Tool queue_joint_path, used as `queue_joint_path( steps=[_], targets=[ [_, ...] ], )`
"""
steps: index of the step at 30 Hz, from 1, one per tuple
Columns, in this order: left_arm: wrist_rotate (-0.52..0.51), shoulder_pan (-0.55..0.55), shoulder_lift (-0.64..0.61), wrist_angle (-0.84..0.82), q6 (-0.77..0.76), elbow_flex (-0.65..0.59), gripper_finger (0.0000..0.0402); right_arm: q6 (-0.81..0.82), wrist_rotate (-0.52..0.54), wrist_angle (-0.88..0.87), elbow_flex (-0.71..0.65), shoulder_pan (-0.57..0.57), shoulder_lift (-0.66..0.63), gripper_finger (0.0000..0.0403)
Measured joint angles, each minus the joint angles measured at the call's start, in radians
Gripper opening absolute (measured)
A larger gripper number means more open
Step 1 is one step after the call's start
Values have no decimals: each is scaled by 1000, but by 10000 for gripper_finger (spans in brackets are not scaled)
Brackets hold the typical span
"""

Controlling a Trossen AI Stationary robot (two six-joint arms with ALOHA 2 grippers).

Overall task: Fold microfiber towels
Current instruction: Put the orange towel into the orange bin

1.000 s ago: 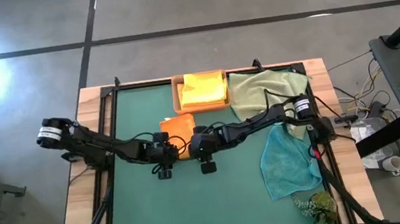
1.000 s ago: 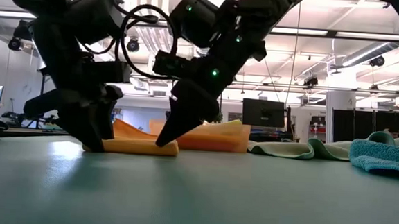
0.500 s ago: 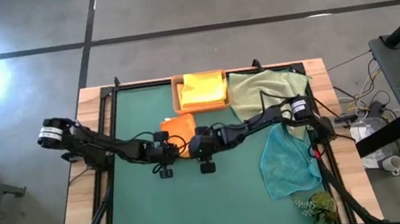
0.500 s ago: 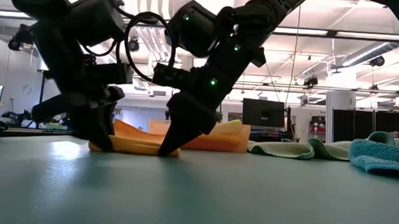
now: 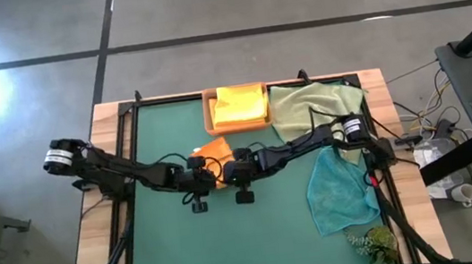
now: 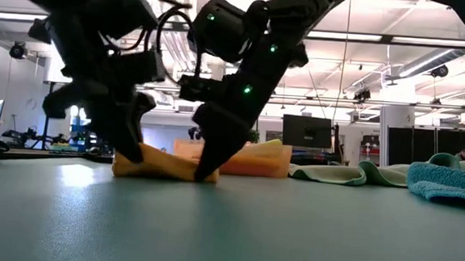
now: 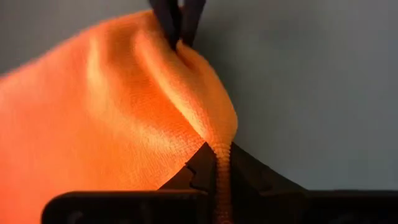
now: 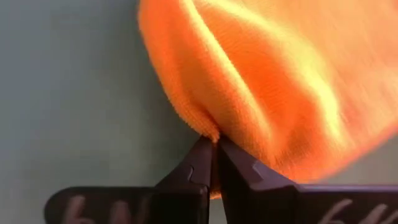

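**Orange cloth pinched at two corners, most of the pile not yet touched**

Orange microfibre is what we have in both hands at this moment. The orange towel (image 5: 212, 147) lies near the middle of the worktop (image 5: 169, 248), on the dark green mat (image 5: 165, 141). Our left hand (image 7: 222, 163) is closed tight on one edge of it, the fabric squeezed into a thin ridge between the fingers. Our right hand (image 8: 214, 144) is likewise clamped shut on a neighbouring corner. From table height, both hands are down at the mat with the cloth bunched low between them, and it already looks doubled over, so we judge this to be a fold in progress rather than a finished one.

As for the rest, a yellow towel (image 5: 240, 104) sits in the small orange tray (image 5: 210, 110) at the far edge, apparently folded; we take it as done. We cannot tell whether anything lies beneath it. The pale green towel (image 5: 305, 105) lies loose and rumpled just beside the tray, and the teal towel (image 5: 338, 193) is spread crumpled near the right arm's base. Both clearly need folding.

So we reckon one cloth finished, one under way, and at least two visibly waiting. No pink cloth and no second orange one shows in these views.
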Motion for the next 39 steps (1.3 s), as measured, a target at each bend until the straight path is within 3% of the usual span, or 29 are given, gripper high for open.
queue_joint_path(
  steps=[7, 21, 39],
  targets=[
    [4, 0, -33, -140, 3, 90, 10, 49, 1, -114, 21, 16, -87, 9],
    [-14, 45, -57, -292, 57, 324, 11, 25, 47, -142, 26, -40, -248, 9],
    [-152, 180, -68, -339, 93, 539, 11, -253, 18, -206, 173, -240, -320, 8]
  ],
)
